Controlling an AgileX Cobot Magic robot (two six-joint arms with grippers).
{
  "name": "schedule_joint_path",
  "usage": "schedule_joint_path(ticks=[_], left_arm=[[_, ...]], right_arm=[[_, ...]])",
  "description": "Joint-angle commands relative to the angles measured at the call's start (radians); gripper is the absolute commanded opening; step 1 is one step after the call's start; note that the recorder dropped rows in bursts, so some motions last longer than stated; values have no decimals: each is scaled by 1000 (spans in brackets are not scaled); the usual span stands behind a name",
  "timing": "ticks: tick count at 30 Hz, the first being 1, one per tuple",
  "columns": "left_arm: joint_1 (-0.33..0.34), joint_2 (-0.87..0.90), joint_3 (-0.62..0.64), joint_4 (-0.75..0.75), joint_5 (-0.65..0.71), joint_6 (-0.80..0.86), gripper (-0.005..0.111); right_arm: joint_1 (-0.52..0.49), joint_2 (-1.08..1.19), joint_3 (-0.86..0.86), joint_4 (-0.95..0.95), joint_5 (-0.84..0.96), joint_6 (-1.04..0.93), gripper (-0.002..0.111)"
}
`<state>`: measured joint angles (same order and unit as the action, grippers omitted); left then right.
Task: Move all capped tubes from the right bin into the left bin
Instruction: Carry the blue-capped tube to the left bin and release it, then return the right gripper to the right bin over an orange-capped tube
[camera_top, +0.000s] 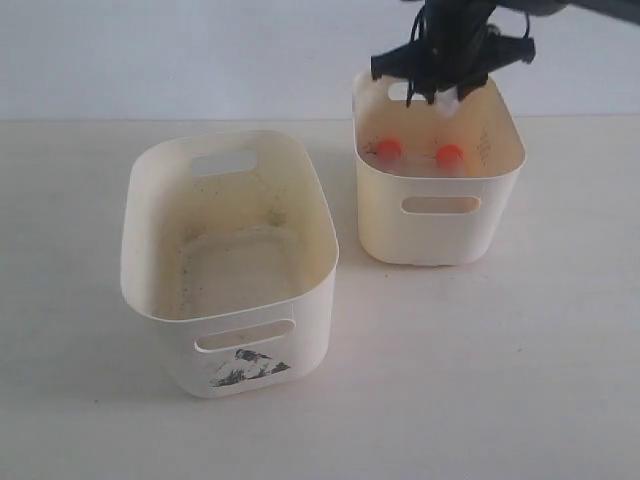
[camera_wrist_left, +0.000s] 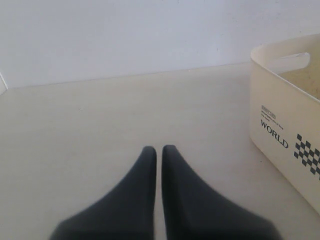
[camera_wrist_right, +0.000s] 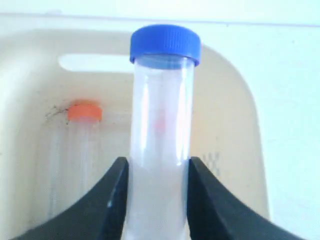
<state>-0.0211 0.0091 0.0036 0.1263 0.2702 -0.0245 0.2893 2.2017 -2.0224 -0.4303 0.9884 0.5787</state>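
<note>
Tube with blue cap (camera_wrist_right: 162, 125) hangs pinched in right gripper (camera_wrist_right: 157, 162) over right bin (camera_top: 390, 232), 2 orange-capped tubes (camera_top: 389, 150) (camera_top: 449, 155) inside; left gripper (camera_wrist_left: 159, 150) pressed together.

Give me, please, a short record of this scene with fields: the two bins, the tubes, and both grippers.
left bin: larger, black sticker on front, no tube seen inside
right bin: smaller, plain, holds two tubes
orange-capped tubes: two, side by side in the right bin
blue-capped tube: held between the jaws of the right gripper
right gripper: shut on the blue-capped tube, above the far end of the right bin
left gripper: shut, holds nothing, over the table
</note>
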Motion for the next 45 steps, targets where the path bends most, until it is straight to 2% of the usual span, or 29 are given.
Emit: schedule_joint_path(ticks=[1,4,7,14,20,23,27,28,29,34,36,40,45], left_arm=[[1,-2,-4,-11,-9,-12,4],[1,-2,-4,-11,-9,-12,4],[1,-2,-4,-11,-9,-12,4],[1,-2,-4,-11,-9,-12,4],[1,-2,-4,-11,-9,-12,4],[1,-2,-4,-11,-9,-12,4],[1,-2,-4,-11,-9,-12,4],[1,-2,-4,-11,-9,-12,4],[1,-2,-4,-11,-9,-12,4],[1,-2,-4,-11,-9,-12,4],[1,-2,-4,-11,-9,-12,4],[1,-2,-4,-11,-9,-12,4],[1,-2,-4,-11,-9,-12,4]], right_arm=[[-1,-117,-1,138,36,-83,0],[21,-178,-1,336,66,-218,0],[84,-214,-1,469,119,-335,0],[274,-226,-1,488,161,-376,0],[357,-180,34,494,163,-377,2],[361,-157,55,529,170,-399,22],[361,-146,59,545,156,-401,67],[361,-146,59,546,140,-404,70],[361,-146,57,539,126,-404,68],[319,-200,55,408,51,-378,40],[266,-219,55,361,20,-325,30],[134,-212,57,345,-41,-275,-1],[22,-140,57,345,-79,-210,0]])
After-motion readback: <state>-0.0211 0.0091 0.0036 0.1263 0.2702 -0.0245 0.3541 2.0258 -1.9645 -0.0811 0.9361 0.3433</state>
